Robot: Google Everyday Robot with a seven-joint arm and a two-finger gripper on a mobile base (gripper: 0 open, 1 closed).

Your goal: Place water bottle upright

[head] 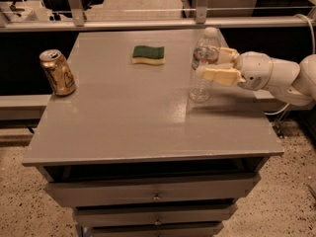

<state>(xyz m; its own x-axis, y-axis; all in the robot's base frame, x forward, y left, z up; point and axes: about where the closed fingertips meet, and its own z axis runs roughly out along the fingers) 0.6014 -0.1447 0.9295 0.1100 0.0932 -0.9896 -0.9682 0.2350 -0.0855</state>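
The water bottle (203,47) is a clear ribbed bottle with a white cap and a red-and-blue label band. It stands upright, its base on the grey table top (133,112) at the right side. My gripper (204,66) reaches in from the right at the bottle's mid height. One cream finger (217,75) lies across the bottle's near side and the other (228,56) runs behind it. The fingers are opening around the bottle.
A gold drink can (58,72) stands upright at the table's left edge. A green and yellow sponge (148,54) lies at the back middle. A metal rail (148,23) runs behind the table. Drawers (157,194) sit below the front edge.
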